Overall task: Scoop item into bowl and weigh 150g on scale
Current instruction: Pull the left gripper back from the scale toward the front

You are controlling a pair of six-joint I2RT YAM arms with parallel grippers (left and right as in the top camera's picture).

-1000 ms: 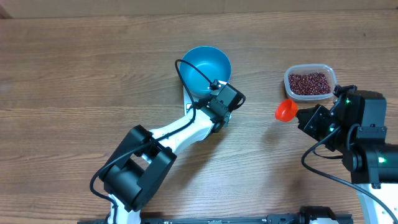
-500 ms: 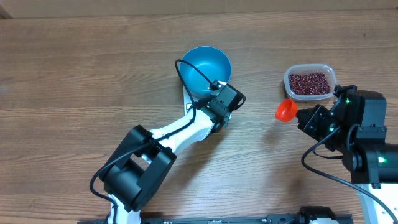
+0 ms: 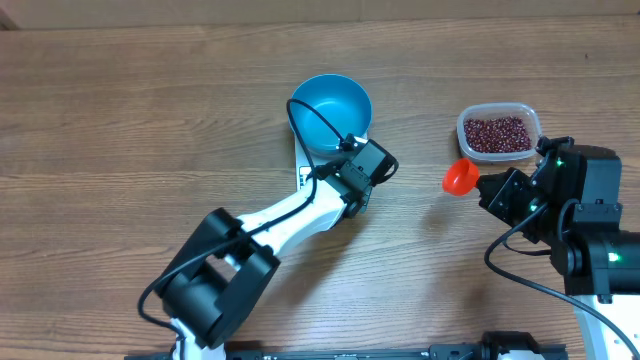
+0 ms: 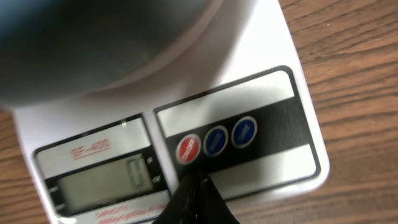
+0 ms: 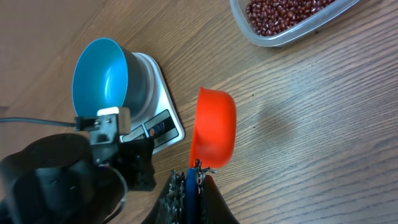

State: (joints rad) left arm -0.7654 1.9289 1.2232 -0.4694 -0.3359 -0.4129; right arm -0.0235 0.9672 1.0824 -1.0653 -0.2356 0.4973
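Two grippers, both closed. Left of centre, the bowl [image 3: 330, 100] sits on the far end of the scale [image 4: 267, 50]. The scale's long axis runs away from you, with its display [image 4: 102, 183] at the near edge. Your left gripper [image 4: 196, 186] is pinched shut and holds nothing. Its tips are just beside the red button [image 4: 189, 149]; contact is unclear. Further right, your right gripper [image 5: 191, 175] clamps the handle of the orange scoop [image 3: 460, 177], cup pointing left. The beans [image 3: 495, 133] lie in the clear tub [image 3: 532, 120] just beyond.

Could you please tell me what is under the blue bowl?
The white scale, with its display and three buttons showing in front. The rest of its platform is covered by the bowl.
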